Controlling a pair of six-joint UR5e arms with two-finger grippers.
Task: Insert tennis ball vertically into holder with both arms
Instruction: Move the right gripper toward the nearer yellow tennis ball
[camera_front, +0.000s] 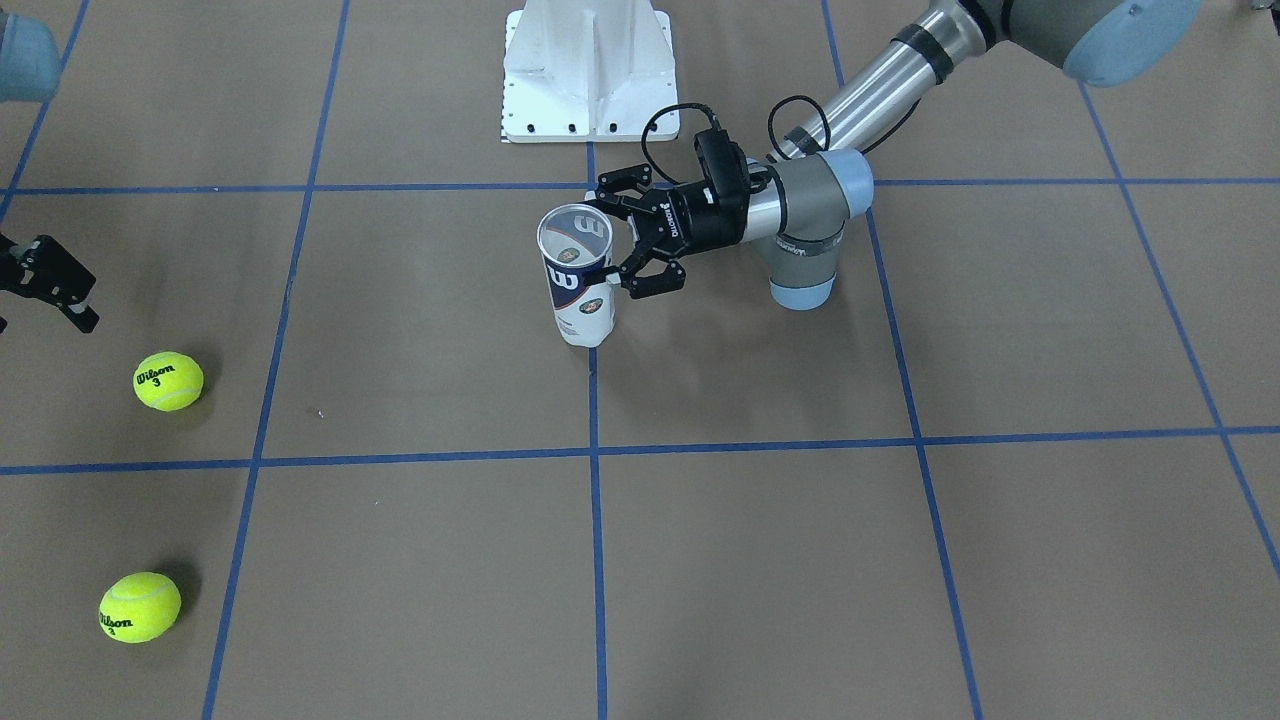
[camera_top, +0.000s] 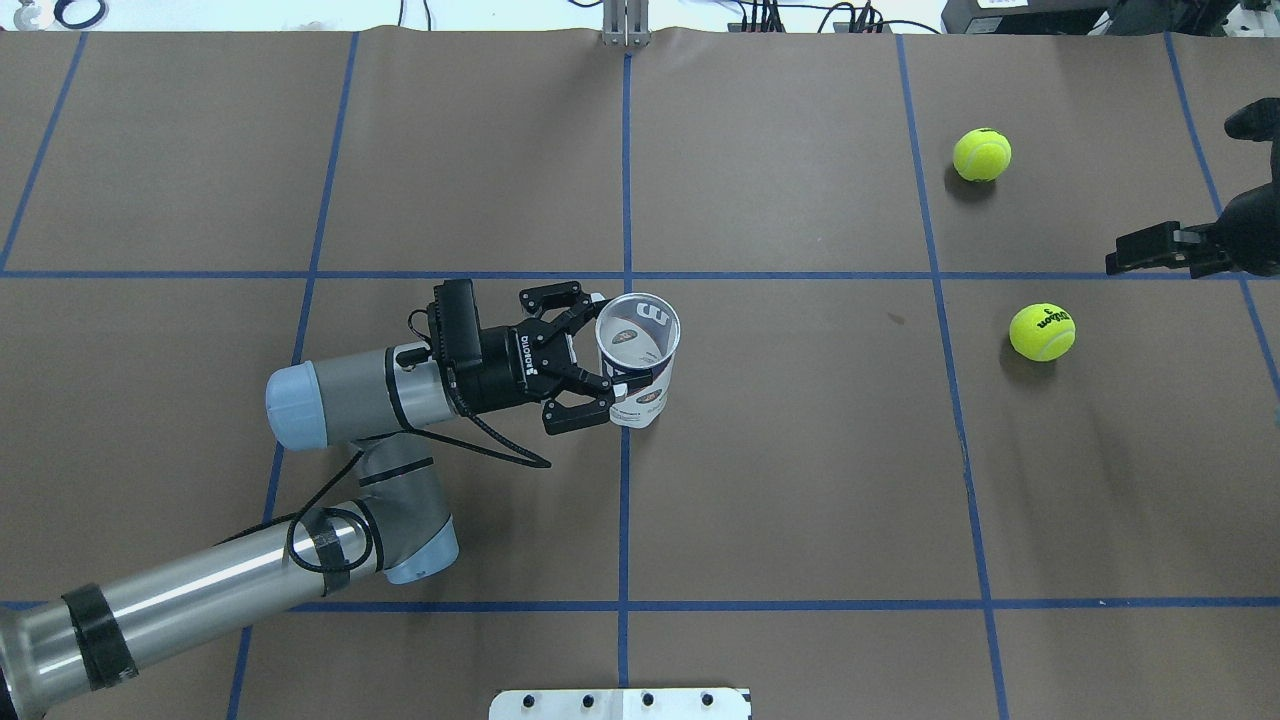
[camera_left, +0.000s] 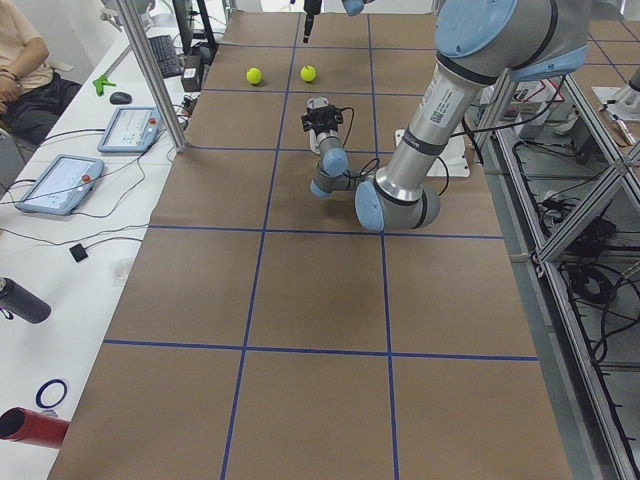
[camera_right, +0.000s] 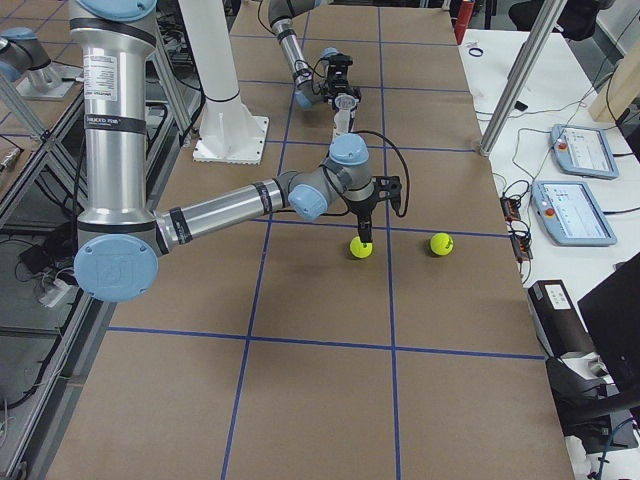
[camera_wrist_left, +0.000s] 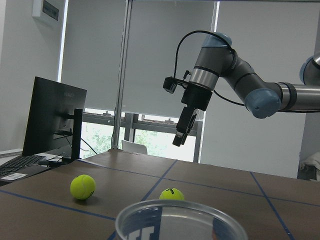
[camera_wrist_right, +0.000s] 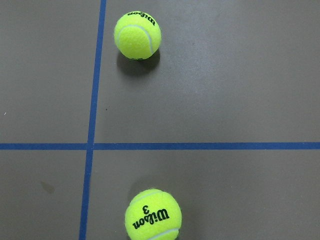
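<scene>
The holder (camera_front: 578, 285) is a clear can with a white and navy label. It stands upright, mouth up, near the table's middle (camera_top: 637, 358). My left gripper (camera_front: 612, 240) lies level and closed on the can, one fingertip at each side of the can's wall (camera_top: 600, 350). The can's rim fills the bottom of the left wrist view (camera_wrist_left: 180, 220). Two yellow tennis balls (camera_top: 981, 154) (camera_top: 1042, 332) lie on the table on my right. My right gripper (camera_top: 1125, 258) hangs pointing down above one of them and looks open and empty. Both balls show in the right wrist view (camera_wrist_right: 137, 35) (camera_wrist_right: 152, 215).
The white pedestal base (camera_front: 588, 70) stands at my edge of the table behind the can. Blue tape lines (camera_top: 626, 500) divide the brown surface into squares. Tablets (camera_right: 575, 150) and a seated person (camera_left: 20, 60) are beside the far long edge.
</scene>
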